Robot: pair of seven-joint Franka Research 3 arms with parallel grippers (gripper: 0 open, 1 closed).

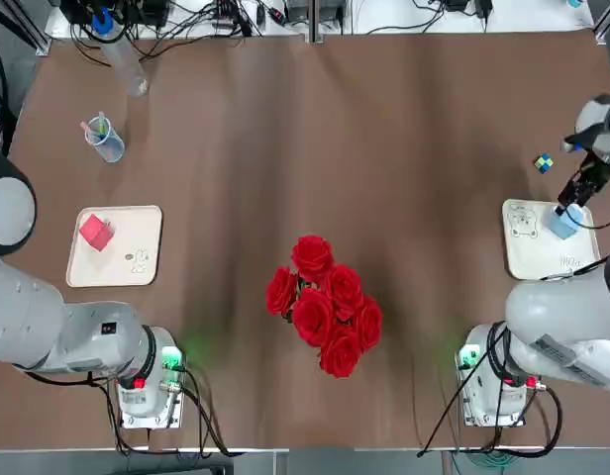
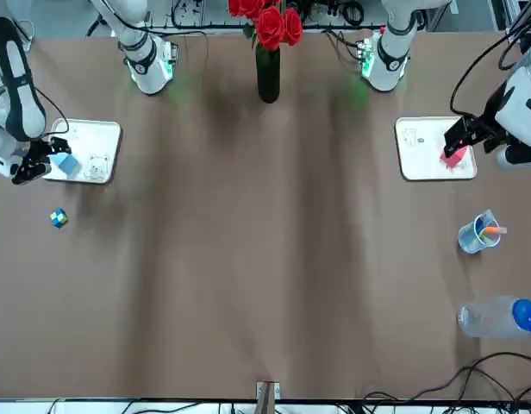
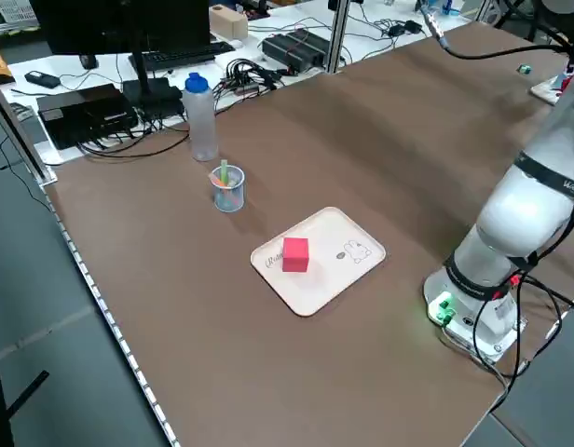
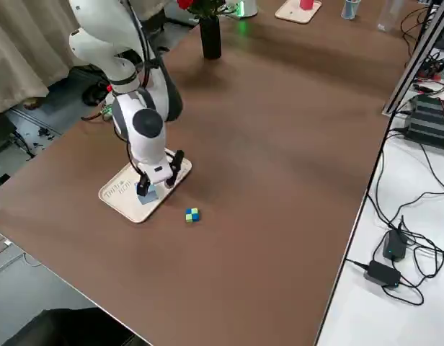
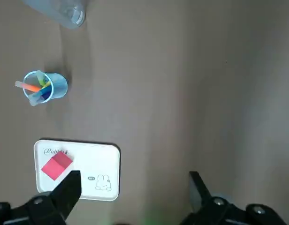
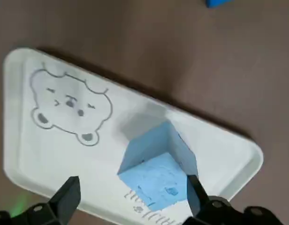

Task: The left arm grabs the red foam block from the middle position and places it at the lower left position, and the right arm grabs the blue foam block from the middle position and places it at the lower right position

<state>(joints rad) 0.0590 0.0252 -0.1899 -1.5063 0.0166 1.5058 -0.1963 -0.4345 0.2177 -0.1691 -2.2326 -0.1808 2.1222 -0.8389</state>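
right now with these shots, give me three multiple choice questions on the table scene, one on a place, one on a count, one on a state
1. Where does the red block sit?
A. on the bare table beside the vase
B. on the white tray at the robot's left
C. inside the cup

2. How many white trays are on the table?
A. one
B. two
C. three

3. How is the right gripper?
A. open, with the blue block below its fingers
B. shut and parked far from the tray
C. holding the vase

Answers: 1 B, the left side view shows the red block resting on that tray. 2 B, the top view shows one tray at each side, the second at the robot's right. 3 A, the right wrist view shows both fingers spread wide, the blue block resting on the tray below them.
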